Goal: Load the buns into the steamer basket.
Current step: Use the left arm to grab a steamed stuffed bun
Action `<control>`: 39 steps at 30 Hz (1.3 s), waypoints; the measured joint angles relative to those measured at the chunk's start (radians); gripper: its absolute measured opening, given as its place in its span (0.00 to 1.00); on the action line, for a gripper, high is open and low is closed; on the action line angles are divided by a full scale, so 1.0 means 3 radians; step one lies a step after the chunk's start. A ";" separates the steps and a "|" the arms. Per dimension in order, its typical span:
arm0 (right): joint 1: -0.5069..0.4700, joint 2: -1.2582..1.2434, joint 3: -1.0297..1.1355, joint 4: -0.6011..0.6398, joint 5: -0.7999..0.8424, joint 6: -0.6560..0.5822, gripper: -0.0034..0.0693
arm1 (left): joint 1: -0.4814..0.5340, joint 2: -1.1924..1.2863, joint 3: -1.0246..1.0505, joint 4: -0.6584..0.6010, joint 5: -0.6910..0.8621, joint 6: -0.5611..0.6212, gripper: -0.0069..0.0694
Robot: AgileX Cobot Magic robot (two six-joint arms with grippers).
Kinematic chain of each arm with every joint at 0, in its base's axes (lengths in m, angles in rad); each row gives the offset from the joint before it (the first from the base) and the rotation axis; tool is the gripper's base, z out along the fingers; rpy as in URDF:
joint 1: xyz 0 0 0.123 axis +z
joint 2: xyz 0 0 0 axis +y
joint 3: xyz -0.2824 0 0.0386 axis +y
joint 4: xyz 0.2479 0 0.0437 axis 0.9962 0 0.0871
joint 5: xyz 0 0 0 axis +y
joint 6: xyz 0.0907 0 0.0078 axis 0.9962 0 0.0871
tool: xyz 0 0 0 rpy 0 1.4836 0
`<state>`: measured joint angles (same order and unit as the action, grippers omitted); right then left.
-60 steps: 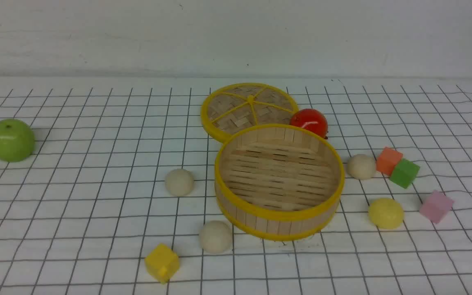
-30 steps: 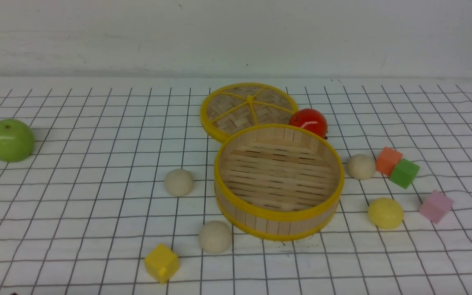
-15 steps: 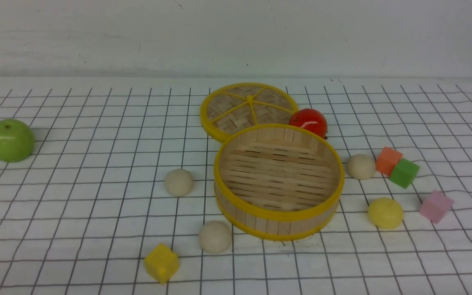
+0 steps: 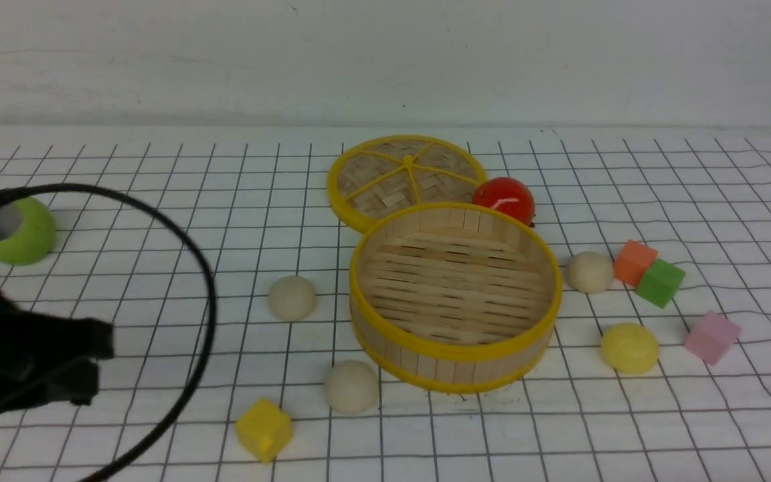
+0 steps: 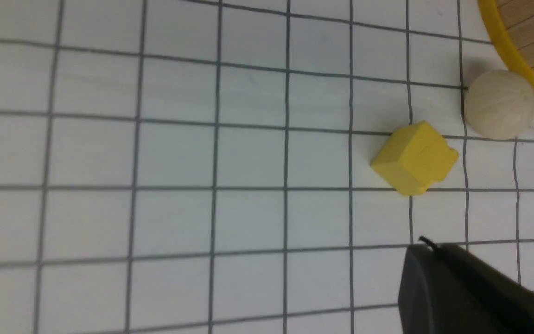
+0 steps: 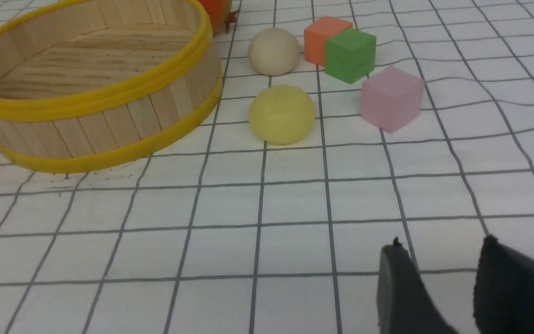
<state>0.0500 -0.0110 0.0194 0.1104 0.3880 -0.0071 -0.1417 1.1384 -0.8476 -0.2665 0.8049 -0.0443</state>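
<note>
Four buns lie around the steamer basket; right jaws stand apart (left jaws: cannot tell).

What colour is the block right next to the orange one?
Green. The block shows best in the right wrist view.

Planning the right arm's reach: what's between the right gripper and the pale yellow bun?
Only bare gridded cloth lies between the right gripper and the pale yellow bun; the right wrist view shows it.
</note>
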 joint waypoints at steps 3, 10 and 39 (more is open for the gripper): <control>0.0000 0.0000 0.0000 0.0000 0.0000 0.0000 0.38 | -0.0379 0.0345 -0.0202 0.0012 -0.0059 0.0077 0.07; 0.0000 0.0000 0.0000 0.0000 0.0000 0.0000 0.38 | -0.1324 0.1192 -0.0812 0.0370 -0.0041 -0.0246 0.07; 0.0000 0.0000 0.0000 0.0000 0.0000 0.0000 0.38 | -0.1509 0.2665 -0.1930 0.0930 0.0013 -0.0269 0.46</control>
<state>0.0500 -0.0110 0.0194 0.1104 0.3880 -0.0071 -0.5944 1.9379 -1.4267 0.0124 0.8089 -0.1251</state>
